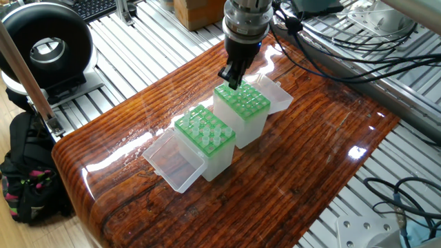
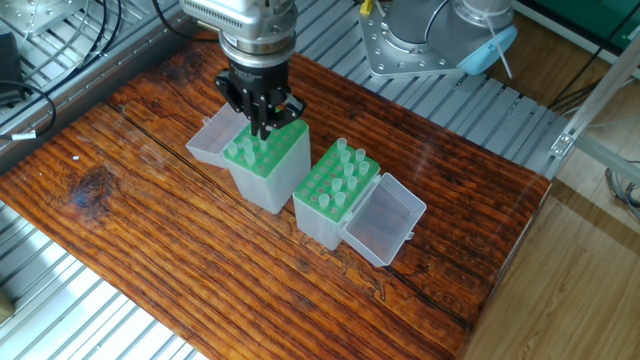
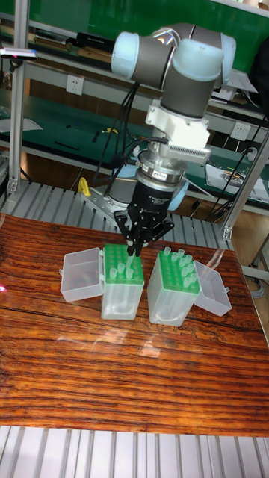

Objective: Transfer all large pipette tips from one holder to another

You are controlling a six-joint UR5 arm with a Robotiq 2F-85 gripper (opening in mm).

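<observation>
your gripper hangs over one green rack, fingers nearly together; whether they pinch a tip, you cannot tell. large pipette tips partly fill the neighbouring rack.

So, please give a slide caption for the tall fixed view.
End effector poised over the left rack; pipette tips partly fill the right rack.

No readable text, labels, brands, numbers or signs on anything, any markings too small to read
</observation>
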